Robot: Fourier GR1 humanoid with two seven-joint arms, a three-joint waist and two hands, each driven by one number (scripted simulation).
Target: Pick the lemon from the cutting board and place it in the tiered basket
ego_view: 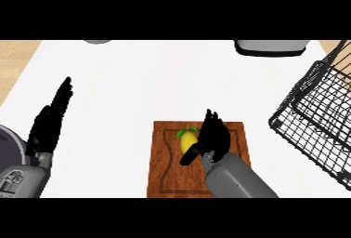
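Two hands up: right hand [214,137] over cutting board [165,176] near table's front edge, fingers straight beside lemon [188,142], thumb touching it. Left hand [49,122] open at left edge. Tiered basket [316,121] at right edge.

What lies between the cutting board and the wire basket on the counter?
Nothing: in the head view, only bare white counter separates the cutting board from the tiered basket.

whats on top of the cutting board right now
A yellow lemon with green leaves lies on the wooden cutting board. The right robot hand is beside and partly over it, hiding the lemon's right side and the board beneath the forearm.
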